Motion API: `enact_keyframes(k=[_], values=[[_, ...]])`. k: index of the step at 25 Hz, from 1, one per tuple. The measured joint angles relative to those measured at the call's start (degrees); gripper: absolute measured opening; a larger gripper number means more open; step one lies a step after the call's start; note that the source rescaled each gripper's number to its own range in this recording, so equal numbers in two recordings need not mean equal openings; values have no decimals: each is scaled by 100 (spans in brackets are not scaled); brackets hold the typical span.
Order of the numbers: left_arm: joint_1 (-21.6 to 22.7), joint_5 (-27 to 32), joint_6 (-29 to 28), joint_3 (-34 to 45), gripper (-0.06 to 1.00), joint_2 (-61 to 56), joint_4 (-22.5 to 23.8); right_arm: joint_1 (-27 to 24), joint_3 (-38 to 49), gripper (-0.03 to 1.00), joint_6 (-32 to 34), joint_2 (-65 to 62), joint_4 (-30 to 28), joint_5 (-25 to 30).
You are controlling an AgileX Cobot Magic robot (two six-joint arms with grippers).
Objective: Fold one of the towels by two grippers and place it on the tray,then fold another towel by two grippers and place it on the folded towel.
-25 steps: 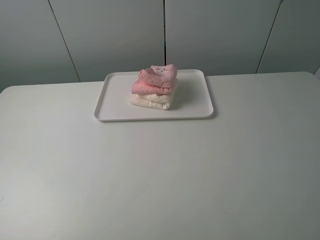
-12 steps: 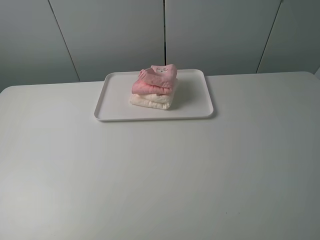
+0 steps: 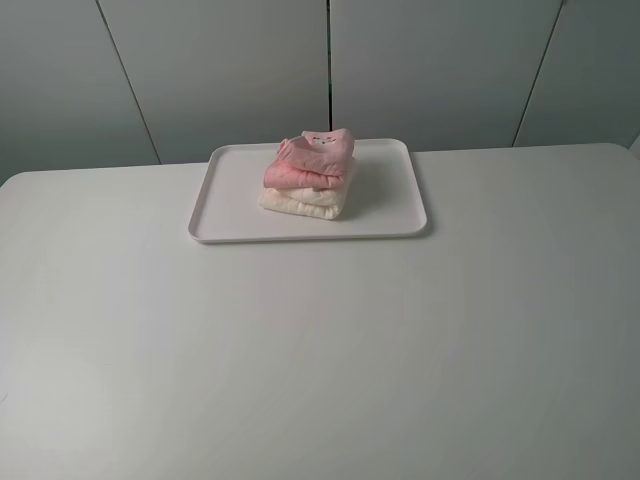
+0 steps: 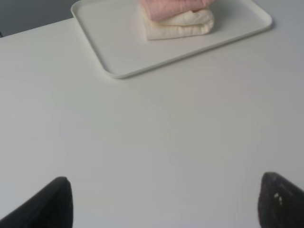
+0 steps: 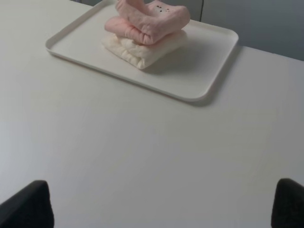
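Observation:
On the white tray [image 3: 235,205] at the far middle of the table lies the folded cream towel [image 3: 305,202], and the folded pink towel [image 3: 312,160] rests on top of it. Both wrist views show the same stack: the cream towel [image 4: 178,24] under the pink towel [image 4: 173,6] on the tray [image 4: 118,47], and the cream towel [image 5: 142,51] under the pink towel [image 5: 147,21] on the tray [image 5: 190,71]. My left gripper [image 4: 164,202] and right gripper [image 5: 164,206] are open over bare table, well short of the tray. Neither shows in the exterior view.
The white table [image 3: 320,350] spreads wide in front of the tray. Grey panelled walls [image 3: 230,70] stand behind the table's far edge.

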Motion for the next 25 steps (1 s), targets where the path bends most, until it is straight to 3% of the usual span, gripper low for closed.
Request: enact_keyframes(k=[7,10,25], values=[[1687,0,0,0,100,0,11,-1118,0,100,37,0,-73,-13],[2194,0,-38,0,100,0,46,-1418,0,100,45,0,-97,-13],[2200,0,-71,0,100,0,148,-1446,0,100,45,0,-97,-13]])
